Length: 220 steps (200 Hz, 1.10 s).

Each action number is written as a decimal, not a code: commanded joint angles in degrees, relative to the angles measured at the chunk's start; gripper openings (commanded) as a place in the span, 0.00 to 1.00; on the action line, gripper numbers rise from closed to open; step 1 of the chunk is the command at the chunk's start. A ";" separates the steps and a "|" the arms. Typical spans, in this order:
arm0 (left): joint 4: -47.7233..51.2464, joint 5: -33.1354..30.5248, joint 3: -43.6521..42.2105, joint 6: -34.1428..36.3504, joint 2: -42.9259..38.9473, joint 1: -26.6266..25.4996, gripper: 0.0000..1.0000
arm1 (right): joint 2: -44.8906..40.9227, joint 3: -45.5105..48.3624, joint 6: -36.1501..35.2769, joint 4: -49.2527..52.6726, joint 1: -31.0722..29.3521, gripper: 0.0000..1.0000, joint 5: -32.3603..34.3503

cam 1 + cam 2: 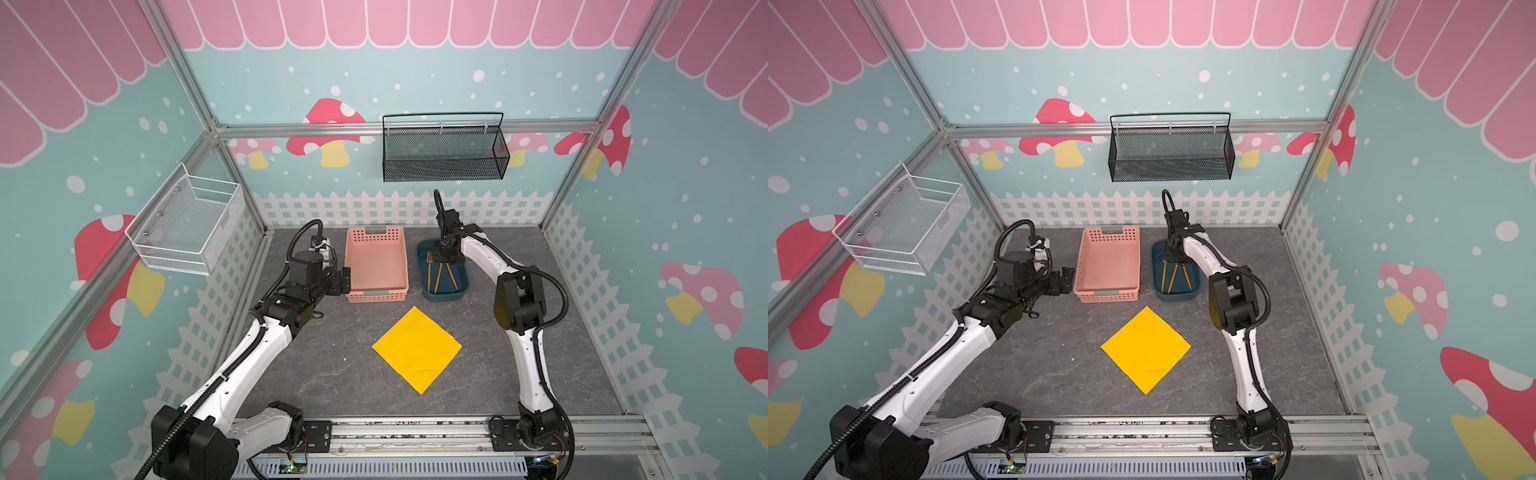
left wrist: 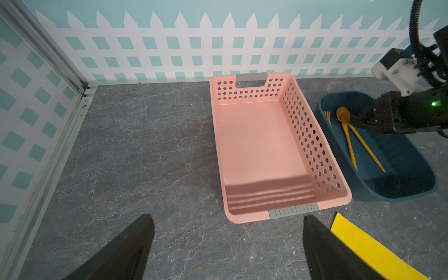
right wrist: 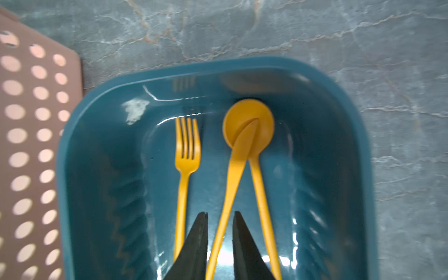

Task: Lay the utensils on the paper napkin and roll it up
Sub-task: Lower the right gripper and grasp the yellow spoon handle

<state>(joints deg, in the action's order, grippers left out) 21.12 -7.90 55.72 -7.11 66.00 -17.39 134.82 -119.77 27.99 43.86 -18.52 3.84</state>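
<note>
Three orange-yellow utensils lie in a dark blue tray (image 3: 218,64): a fork (image 3: 188,150), a round spoon (image 3: 248,114) and a thin stick (image 3: 232,184) whose tip rests on the spoon's bowl. My right gripper (image 3: 220,213) reaches down into the tray (image 1: 442,296), its jaws narrowly open astride the stick's handle, with slivers of tray showing beside it. The yellow paper napkin (image 1: 417,350) lies flat as a diamond at the table's middle front. Left of the pink basket (image 1: 376,296), my left gripper (image 1: 345,280) hovers wide open and empty.
The empty pink basket (image 2: 257,145) stands right beside the blue tray at the back. A black mesh basket (image 1: 444,149) hangs on the back wall and a white wire basket (image 1: 187,224) on the left wall. A napkin corner (image 2: 368,249) shows near my left fingers.
</note>
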 commanded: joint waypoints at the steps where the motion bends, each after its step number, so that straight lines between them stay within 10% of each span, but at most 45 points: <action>1: -0.65 0.41 -0.62 0.09 -0.34 -0.06 0.97 | 2.10 -1.20 -2.54 2.30 1.27 0.22 -0.56; 220: -0.96 -1.08 -0.98 1.00 -0.08 -0.07 0.97 | 10.08 -8.35 -7.95 5.62 3.54 0.19 -2.51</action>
<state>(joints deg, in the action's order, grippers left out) 20.91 -8.21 55.57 -7.05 66.24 -17.39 143.24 -126.98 21.43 47.13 -15.35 0.62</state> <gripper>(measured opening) 0.970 0.197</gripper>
